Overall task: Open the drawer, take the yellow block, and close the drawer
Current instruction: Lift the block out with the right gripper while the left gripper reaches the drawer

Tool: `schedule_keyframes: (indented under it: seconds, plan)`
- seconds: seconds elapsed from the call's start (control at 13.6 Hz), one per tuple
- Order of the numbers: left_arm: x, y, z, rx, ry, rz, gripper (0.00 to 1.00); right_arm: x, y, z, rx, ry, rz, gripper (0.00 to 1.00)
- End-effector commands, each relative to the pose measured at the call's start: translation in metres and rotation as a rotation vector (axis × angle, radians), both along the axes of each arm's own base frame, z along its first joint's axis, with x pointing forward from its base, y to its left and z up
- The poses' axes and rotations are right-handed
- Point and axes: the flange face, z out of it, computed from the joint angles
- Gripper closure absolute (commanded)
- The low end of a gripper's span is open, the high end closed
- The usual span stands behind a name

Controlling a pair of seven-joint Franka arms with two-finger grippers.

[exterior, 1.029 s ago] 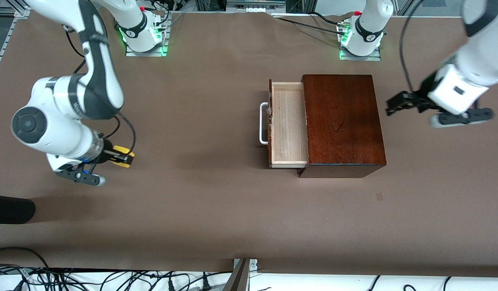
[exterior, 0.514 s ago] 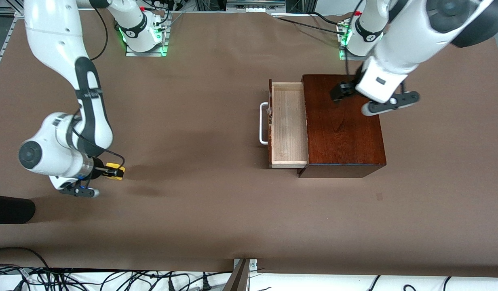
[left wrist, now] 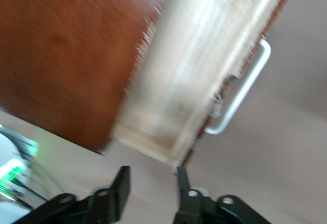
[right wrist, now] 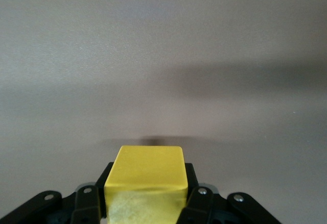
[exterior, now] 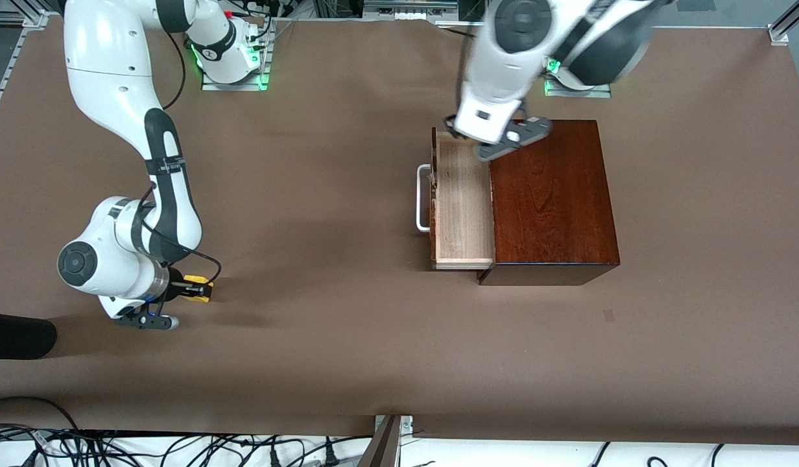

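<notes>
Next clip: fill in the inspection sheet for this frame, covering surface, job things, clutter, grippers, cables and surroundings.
Surface: brown table, one small dark mark.
Job's things: drawer pulled out of the wooden box, tray empty; yellow block out of it, held toward the right arm's end.
Clutter: black cylinder at the table's left edge.
Grippers: right gripper shut on the yellow block, low over the table; left gripper over the drawer's end nearest the bases, fingers apart, holding nothing.
Cables: bundle along the table's near edge.
Surroundings: metal framing at the edges.

Brown table covering point(exterior: 347, 337), cables point(exterior: 179, 447) along its near edge — aluminium framing point(exterior: 10, 65) at 1 end
</notes>
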Motion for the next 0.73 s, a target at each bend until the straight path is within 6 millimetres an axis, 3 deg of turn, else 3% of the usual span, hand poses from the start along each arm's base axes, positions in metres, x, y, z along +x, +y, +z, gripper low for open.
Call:
schedule_keyframes:
  seconds: [0.0,0.07,0.29,0.37,0.44,0.51,0.66]
  plan:
    - [0.009,-0.038,-0.023,-0.018,0.004,0.120,1.00,0.006,0.000,-0.008,-0.006,0.005,0.010,1.00]
    - [0.012,-0.046,-0.031,-0.015,0.014,0.128,1.00,0.005,0.000,-0.010,-0.013,0.011,0.017,1.00]
    - [0.022,-0.063,-0.056,0.000,0.029,0.184,1.00,0.002,0.001,-0.010,-0.024,0.039,0.056,0.70]
    - [0.028,-0.071,-0.065,-0.001,0.022,0.224,1.00,0.001,0.001,-0.011,-0.022,0.051,0.054,0.50]
    - [0.033,-0.079,-0.079,0.011,0.017,0.296,1.00,0.001,0.002,-0.011,-0.016,0.052,0.047,0.06]
    - [0.039,-0.083,-0.093,0.011,0.010,0.353,1.00,0.001,0.001,-0.008,-0.017,0.049,0.054,0.00]
    - [0.049,-0.084,-0.116,0.014,0.009,0.395,1.00,0.002,0.004,0.004,-0.011,0.043,0.057,0.00]
